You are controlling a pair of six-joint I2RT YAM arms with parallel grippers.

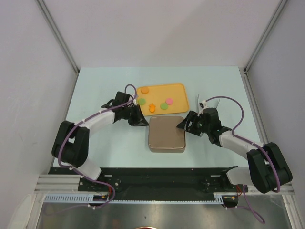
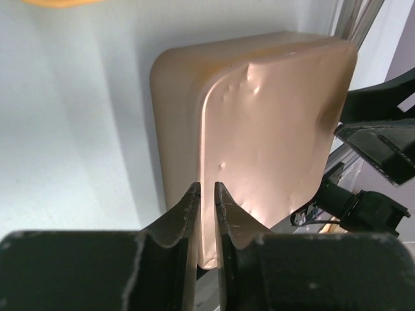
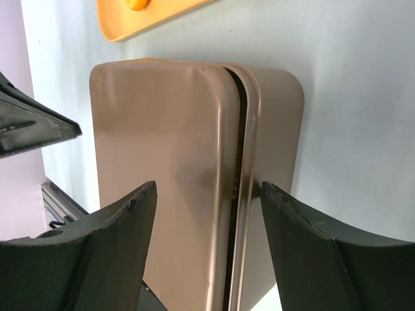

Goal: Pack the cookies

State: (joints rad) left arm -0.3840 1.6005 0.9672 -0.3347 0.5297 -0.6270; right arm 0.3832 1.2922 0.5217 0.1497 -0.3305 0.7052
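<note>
Now the left gripper (image 2: 206, 189) is shut on nothing beside the square bronze metal tin (image 1: 166, 134), by its left rim, the right gripper (image 3: 207, 188) gapes astride its right edge, and the small coloured cookies (image 1: 163, 106) lie just beyond on the orange plastic tray (image 1: 177, 93), nearer the left.

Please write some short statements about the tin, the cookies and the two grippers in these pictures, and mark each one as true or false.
1. The cookies lie on the orange tray. True.
2. The tin stands on that tray. False: it stands on the table, nearer the arms than the tray.
3. The lid is off the tin. False: it sits on the tin.
4. The right gripper has its jaws open, one on each side of the tin's edge. True.
5. The left gripper holds a cookie. False: its jaws are shut on nothing.
</note>
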